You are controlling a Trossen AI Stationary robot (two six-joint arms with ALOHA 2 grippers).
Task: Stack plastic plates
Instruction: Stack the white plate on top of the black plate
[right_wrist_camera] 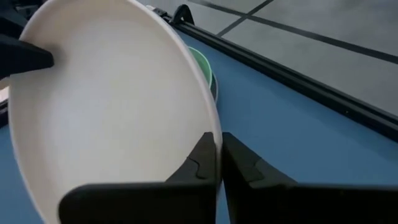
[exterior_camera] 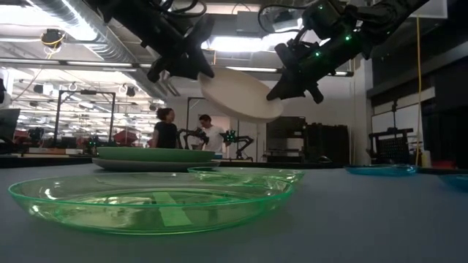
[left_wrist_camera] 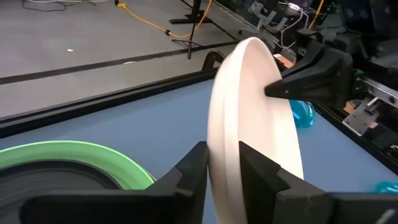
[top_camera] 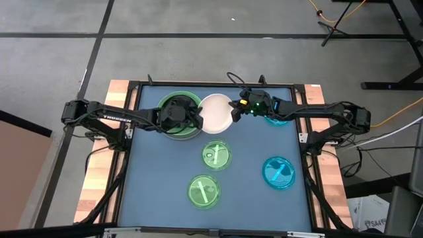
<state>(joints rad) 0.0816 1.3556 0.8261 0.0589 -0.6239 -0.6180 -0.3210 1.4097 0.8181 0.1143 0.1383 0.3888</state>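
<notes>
The white plate (top_camera: pixel 215 112) hangs in the air, tilted, between both grippers over the table's far middle (exterior_camera: pixel 241 95). My left gripper (left_wrist_camera: pixel 229 165) is part open around its left rim, my right gripper (right_wrist_camera: pixel 217 158) shut on its right rim. Below the left gripper lies a stack: a light green plate (top_camera: pixel 192 103) on a grey one (exterior_camera: pixel 139 165), with a dark plate (left_wrist_camera: pixel 56 177) in it, mostly hidden. Two small green plates (top_camera: pixel 216 154) (top_camera: pixel 203 190) and a cyan plate (top_camera: pixel 279 172) lie flat on the mat. Another cyan plate (top_camera: pixel 277 119) lies under the right arm. My left gripper straddles the white plate's rim (left_wrist_camera: pixel 224 140) on the plate's left side, one finger on each face, coming level from the table's left. My right gripper pinches the opposite rim (right_wrist_camera: pixel 210 124) the same way, coming from the table's right. The plate is lifted clear and tilted between them.
The blue mat (top_camera: pixel 251 152) is bounded by a black frame (top_camera: pixel 211 84) with wooden strips outside it. Bare mat lies along the near left and centre right. People stand in the room beyond the far edge (exterior_camera: pixel 183 131).
</notes>
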